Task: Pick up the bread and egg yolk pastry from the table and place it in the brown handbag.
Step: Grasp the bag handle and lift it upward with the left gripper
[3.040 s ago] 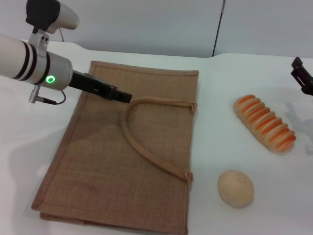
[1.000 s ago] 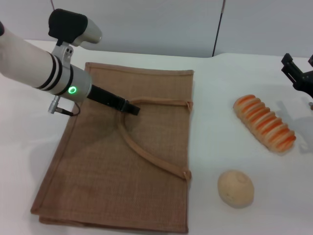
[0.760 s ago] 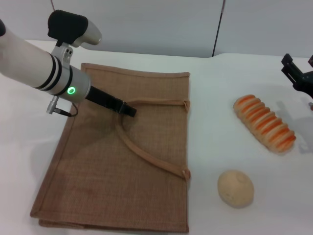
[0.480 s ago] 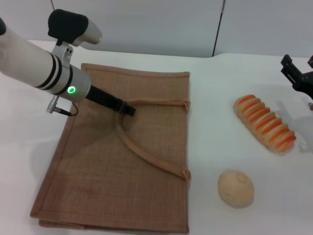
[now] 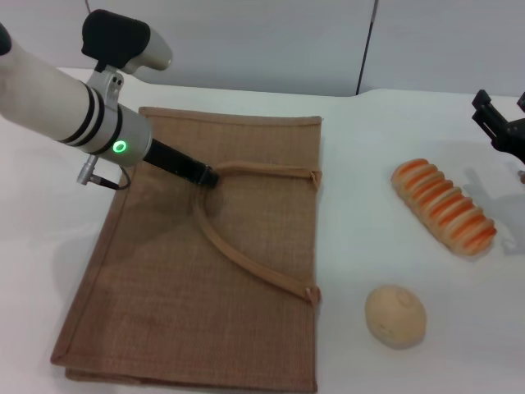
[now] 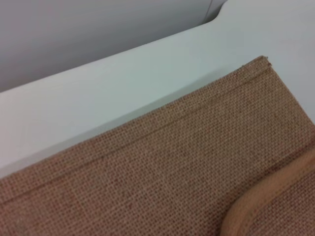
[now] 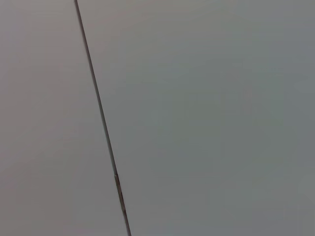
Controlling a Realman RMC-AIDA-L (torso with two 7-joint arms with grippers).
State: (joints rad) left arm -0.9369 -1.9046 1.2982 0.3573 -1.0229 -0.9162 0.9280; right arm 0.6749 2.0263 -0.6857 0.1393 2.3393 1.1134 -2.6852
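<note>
Only the head view shows the left gripper [image 5: 205, 176] at the brown handbag's [image 5: 164, 304] handle [image 5: 238, 250]; its finger state I cannot tell. The left wrist view shows the bag's weave, part of its handle, the white table and the wall.

No text, label, brand, number or sign can be read in any view. The only mark is a small lit green ring on the left arm's wrist housing [image 5: 120, 148], at about ten o'clock in the head view; it carries no letters or digits.
</note>
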